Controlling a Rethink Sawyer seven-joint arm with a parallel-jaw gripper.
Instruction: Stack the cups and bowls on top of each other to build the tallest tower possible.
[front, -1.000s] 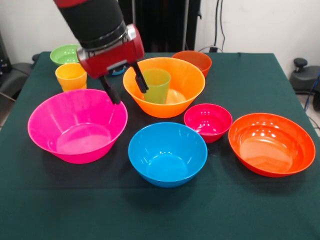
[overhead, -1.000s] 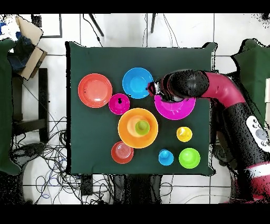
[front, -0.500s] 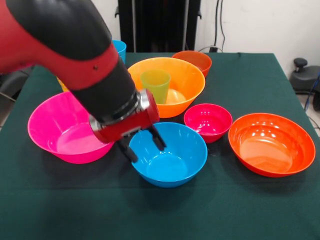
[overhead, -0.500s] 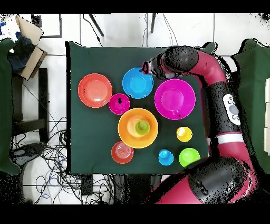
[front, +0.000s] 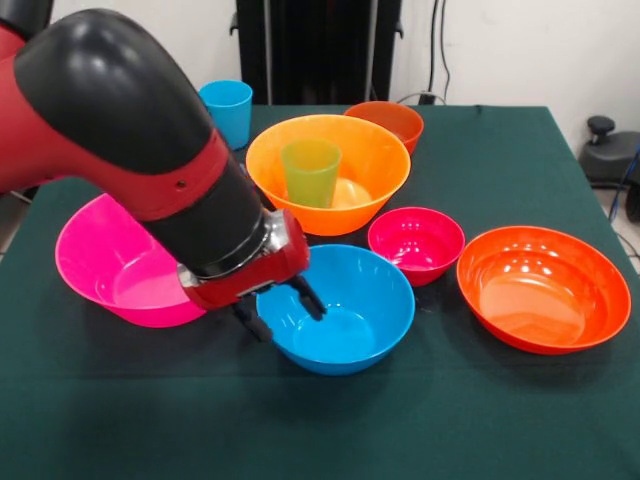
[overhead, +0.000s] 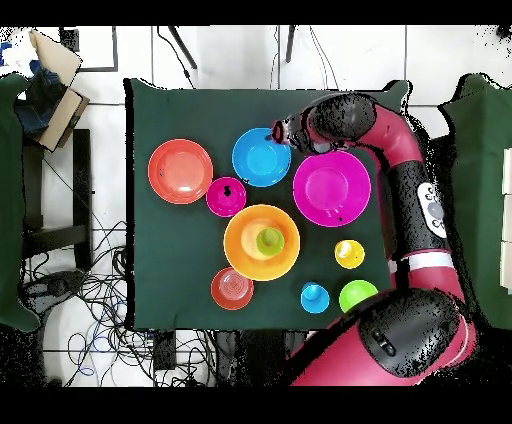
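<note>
The gripper (front: 280, 309), fingers spread astride the near-left rim of the medium blue bowl (front: 340, 305), looks set to pinch that wall, presumably to carry it to the big orange bowl (front: 335, 170) mid-table, which holds the green cup (front: 311, 172).

- The front view looks across the dark green cloth-covered worktop (front: 500, 420) from its near edge, angled slightly downward, close enough that the glossy medium blue plastic bowl (front: 345, 305) fills the centre.
- The overhead view looks straight down from high above, taking in the whole worktop (overhead: 180, 290) plus the pale tiled floor (overhead: 100, 200) around it.
- Both views share the worktop top, the blue bowl (overhead: 260, 157) and the big orange plastic bowl (front: 335, 180) (overhead: 261, 242), turned half round between them.
</note>
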